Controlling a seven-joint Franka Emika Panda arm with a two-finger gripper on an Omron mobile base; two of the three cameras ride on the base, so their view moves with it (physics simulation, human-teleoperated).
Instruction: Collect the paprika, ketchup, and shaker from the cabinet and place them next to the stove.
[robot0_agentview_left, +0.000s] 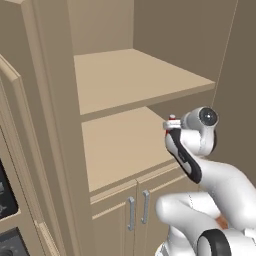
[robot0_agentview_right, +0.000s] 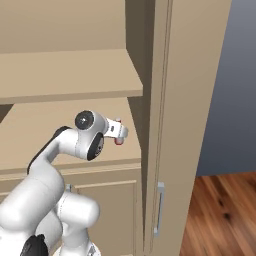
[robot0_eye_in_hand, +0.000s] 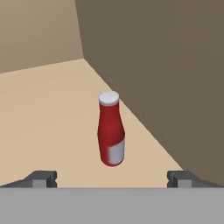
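- Standing upright a little left of centre in the hand view, the ketchup (robot0_eye_in_hand: 110, 131) rested on the pale shelf floor (robot0_eye_in_hand: 48, 118), near the dark side wall that took up the right half of that frame.
- The bottle showed a red body, a white cap and a pale patch low on its right side.
- The gripper (robot0_eye_in_hand: 112, 178) was spread wide and empty, with one dark fingertip at the lower left and the other (robot0_eye_in_hand: 181, 178) at the lower right, and the bottle lay ahead of the gap between them, touching neither.
- In the left base view the cabinet (robot0_agentview_left: 125, 75) filled the frame: one open shelf at upper centre, a second below it, and two small doors with bar handles (robot0_agentview_left: 131, 214) at the bottom centre.
- The white arm (robot0_agentview_left: 200, 165) rose from the lower right of that view, its hand reaching toward the lower shelf at the centre right.
- In the right base view the hand sat at centre left before the same shelf; a small red spot beside it was perhaps the bottle, too small to be sure.
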